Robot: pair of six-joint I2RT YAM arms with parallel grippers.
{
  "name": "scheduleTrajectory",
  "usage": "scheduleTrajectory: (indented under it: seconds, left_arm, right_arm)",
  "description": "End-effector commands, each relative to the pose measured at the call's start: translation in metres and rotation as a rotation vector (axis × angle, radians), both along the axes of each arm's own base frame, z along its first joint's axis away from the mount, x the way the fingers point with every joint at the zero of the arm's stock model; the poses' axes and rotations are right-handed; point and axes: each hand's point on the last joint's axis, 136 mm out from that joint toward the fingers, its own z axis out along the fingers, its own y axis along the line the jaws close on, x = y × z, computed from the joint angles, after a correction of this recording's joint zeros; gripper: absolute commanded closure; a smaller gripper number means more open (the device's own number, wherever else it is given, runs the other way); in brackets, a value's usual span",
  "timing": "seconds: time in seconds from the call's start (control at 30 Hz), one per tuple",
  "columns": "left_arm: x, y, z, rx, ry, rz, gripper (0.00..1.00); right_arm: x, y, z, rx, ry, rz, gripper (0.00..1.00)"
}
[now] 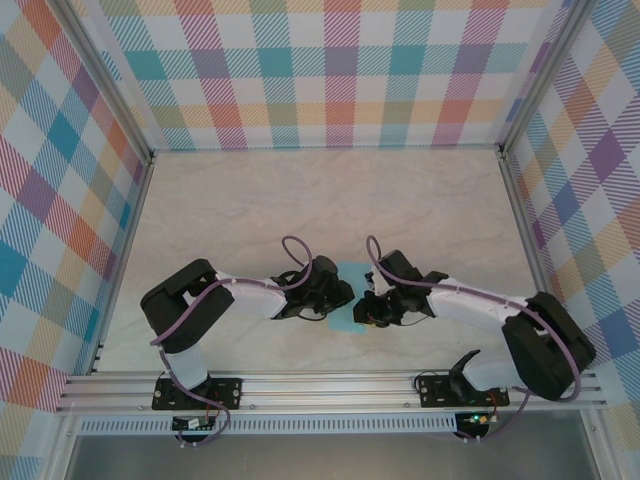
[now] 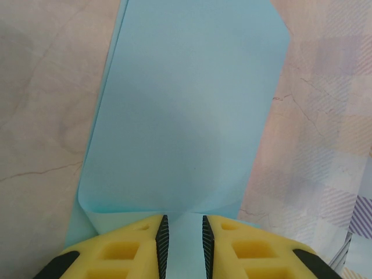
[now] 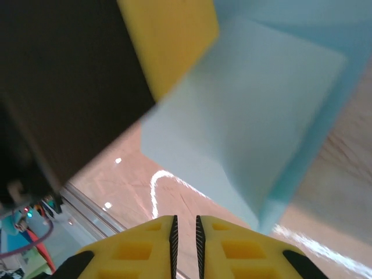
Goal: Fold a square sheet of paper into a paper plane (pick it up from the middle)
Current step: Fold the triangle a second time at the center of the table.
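Square sheet of paper (image 2: 186, 116), part-folded, logged at 6 o'clock on the table (image 1: 300, 200), between two claws.

The left gripper (image 2: 181, 226) was noted at the sheet's 9 o'clock. Its jaws were narrow and judged part open at the near edge, where a crease ran in. One sheet was counted. It was judged thin, light, limp and easily torn, best taken at a doubled edge, where stiffer. The right gripper (image 3: 186, 224) was noted at 3 o'clock, jaws a slit apart, nothing seen between. Two grippers were counted.
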Motion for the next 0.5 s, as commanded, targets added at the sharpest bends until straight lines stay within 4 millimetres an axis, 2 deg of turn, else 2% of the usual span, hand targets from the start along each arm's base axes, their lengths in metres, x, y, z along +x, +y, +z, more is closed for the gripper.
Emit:
scheduleTrajectory:
  seconds: [0.0, 0.13, 0.23, 0.37, 0.47]
  left_arm:
    - [-0.013, 0.013, -0.024, 0.101, 0.052, -0.019, 0.74]
    - [-0.013, 0.013, -0.024, 0.102, 0.052, -0.018, 0.74]
    - [-0.014, 0.012, -0.024, 0.1, 0.053, -0.02, 0.74]
    - [-0.014, 0.014, -0.025, 0.105, 0.055, -0.019, 0.74]
    - [-0.013, 0.014, -0.025, 0.105, 0.051, -0.019, 0.74]
  right_arm:
    - [0.018, 0.02, 0.001, 0.047, 0.01, -0.005, 0.83]
    - [0.029, 0.025, -0.012, 0.023, 0.026, -0.028, 0.86]
    - [0.031, 0.021, -0.022, -0.02, 0.041, -0.04, 0.86]
    - [0.02, 0.009, -0.041, -0.083, 0.096, -0.048, 0.87]
    - [0.01, -0.001, -0.047, -0.099, 0.118, -0.06, 0.87]
